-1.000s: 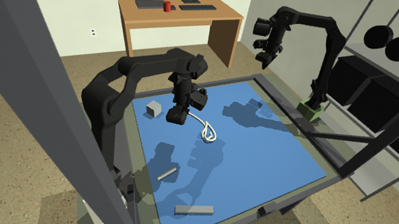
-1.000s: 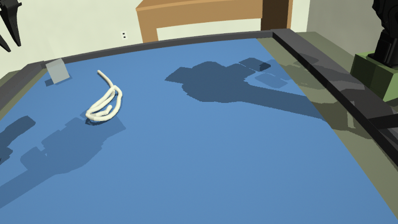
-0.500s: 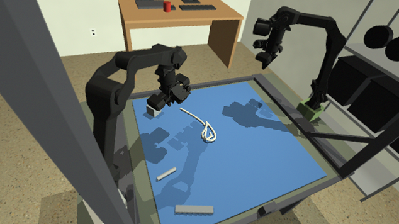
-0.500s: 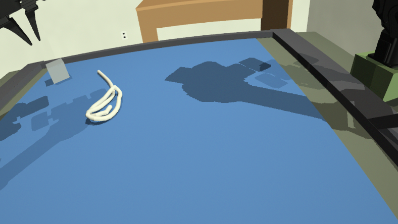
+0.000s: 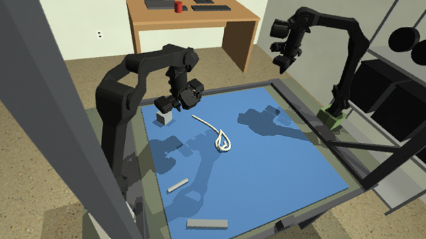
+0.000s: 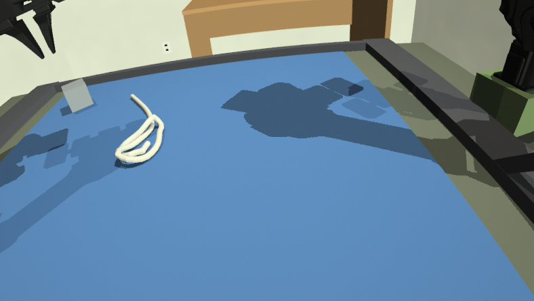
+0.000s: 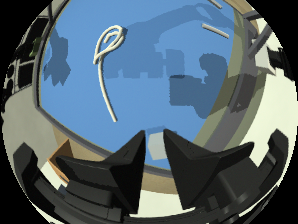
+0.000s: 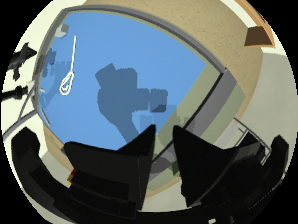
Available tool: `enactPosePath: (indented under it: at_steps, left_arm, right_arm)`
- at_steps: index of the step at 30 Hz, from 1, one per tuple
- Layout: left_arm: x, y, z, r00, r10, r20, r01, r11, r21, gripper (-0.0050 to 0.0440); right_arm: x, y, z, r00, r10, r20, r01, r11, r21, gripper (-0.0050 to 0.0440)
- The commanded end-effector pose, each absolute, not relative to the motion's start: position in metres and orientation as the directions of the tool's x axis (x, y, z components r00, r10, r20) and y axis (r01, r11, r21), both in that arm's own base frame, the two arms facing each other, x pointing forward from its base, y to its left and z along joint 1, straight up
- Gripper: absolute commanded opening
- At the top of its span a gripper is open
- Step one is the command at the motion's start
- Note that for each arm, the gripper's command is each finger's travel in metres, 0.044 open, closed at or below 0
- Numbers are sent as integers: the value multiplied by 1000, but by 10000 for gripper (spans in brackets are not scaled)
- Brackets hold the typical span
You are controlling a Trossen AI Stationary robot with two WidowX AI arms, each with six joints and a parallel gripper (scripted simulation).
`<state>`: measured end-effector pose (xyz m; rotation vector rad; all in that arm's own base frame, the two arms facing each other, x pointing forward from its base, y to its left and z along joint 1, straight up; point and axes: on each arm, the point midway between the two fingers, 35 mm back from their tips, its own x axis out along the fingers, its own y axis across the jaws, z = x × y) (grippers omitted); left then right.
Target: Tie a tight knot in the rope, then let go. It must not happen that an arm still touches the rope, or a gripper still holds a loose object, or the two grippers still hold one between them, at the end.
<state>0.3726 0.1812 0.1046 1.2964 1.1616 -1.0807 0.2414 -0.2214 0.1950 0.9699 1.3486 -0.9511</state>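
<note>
Left gripper (image 5: 178,109) (image 6: 48,55) (image 7: 154,131): up near pale block (image 5: 164,117) (image 6: 77,95) (image 7: 157,146), fingers slightly parted, nothing pinched | Rope (image 5: 207,123) (image 6: 161,135) (image 7: 101,75) (image 8: 74,55): mid-mat, loosely looped, probably needing tightening | Right gripper (image 5: 281,70) (image 8: 164,126): raised well apart, slightly parted, bare, perhaps leaving working room

Rope (image 5: 207,123) looped on blue mat (image 5: 267,170).

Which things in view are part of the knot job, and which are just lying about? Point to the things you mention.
Part of the job:
- the rope (image 5: 211,126) (image 6: 160,136) (image 7: 104,95) (image 8: 74,55), loosely looped
- the left gripper (image 5: 178,108) (image 6: 49,55) (image 7: 154,133) and right gripper (image 5: 281,71) (image 8: 164,129), both slightly open, holding nothing

Just lying about:
- the pale block (image 5: 164,117) (image 6: 77,95) (image 7: 157,146) (image 8: 62,30)
- the thin grey bar (image 5: 177,185)
- the wide grey bar (image 5: 207,224)
- the red cup (image 5: 178,7) on the desk (image 5: 199,17)
</note>
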Motion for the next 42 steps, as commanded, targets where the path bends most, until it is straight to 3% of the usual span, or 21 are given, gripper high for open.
enactPosePath:
  at_steps: [1,5,42]
  left_arm:
    - [378,185,109,68,32,-997,976,-208,60,85]
    - [379,186,108,25,12,-1000,922,-386,18,85]
    - [412,139,83,25,9,-1000,921,-390,20,85]
  right_arm:
    - [240,-221,203,22,-9,-1000,944,329,18,85]
    - [240,-221,203,22,-9,-1000,944,329,18,85]
    - [240,-221,203,22,-9,-1000,944,329,18,85]
